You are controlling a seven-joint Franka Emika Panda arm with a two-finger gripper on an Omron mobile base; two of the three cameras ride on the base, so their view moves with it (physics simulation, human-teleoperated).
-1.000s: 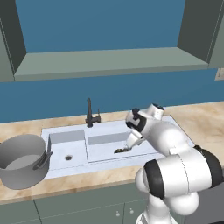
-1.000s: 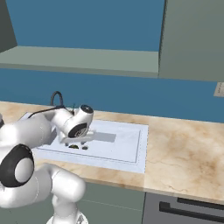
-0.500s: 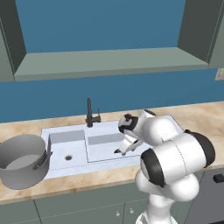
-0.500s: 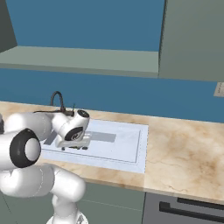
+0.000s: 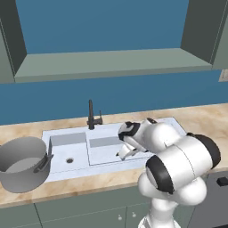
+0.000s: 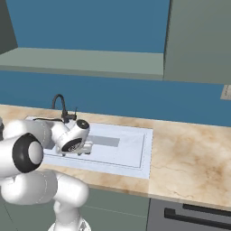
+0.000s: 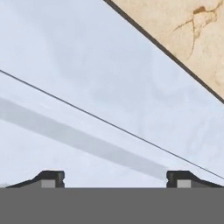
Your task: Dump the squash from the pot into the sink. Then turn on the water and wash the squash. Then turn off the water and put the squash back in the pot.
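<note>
The sink (image 5: pixel 101 156) is a pale double basin set in the marble counter. My gripper (image 5: pixel 123 153) hangs low in its larger right basin, also seen from the other side as the gripper (image 6: pixel 79 150). In the hand view the gripper (image 7: pixel 116 178) is open, its two dark fingertips (image 7: pixel 51 177) wide apart with nothing between them, facing the pale sink wall (image 7: pixel 109 87). The squash is hidden. The grey pot (image 5: pixel 23 164) stands upright on the counter left of the sink, well away from the hand.
A dark faucet (image 5: pixel 91 115) rises behind the sink, between the basins, also the faucet (image 6: pixel 61 106). Marble counter (image 6: pixel 189 153) stretches to the right. A dark stove edge (image 5: pixel 221 181) lies at the far right. A shelf and cabinets hang above.
The arm has folded in closer to the counter's front, and the hand has shifted left and lower inside the large basin. The pot has not moved.
</note>
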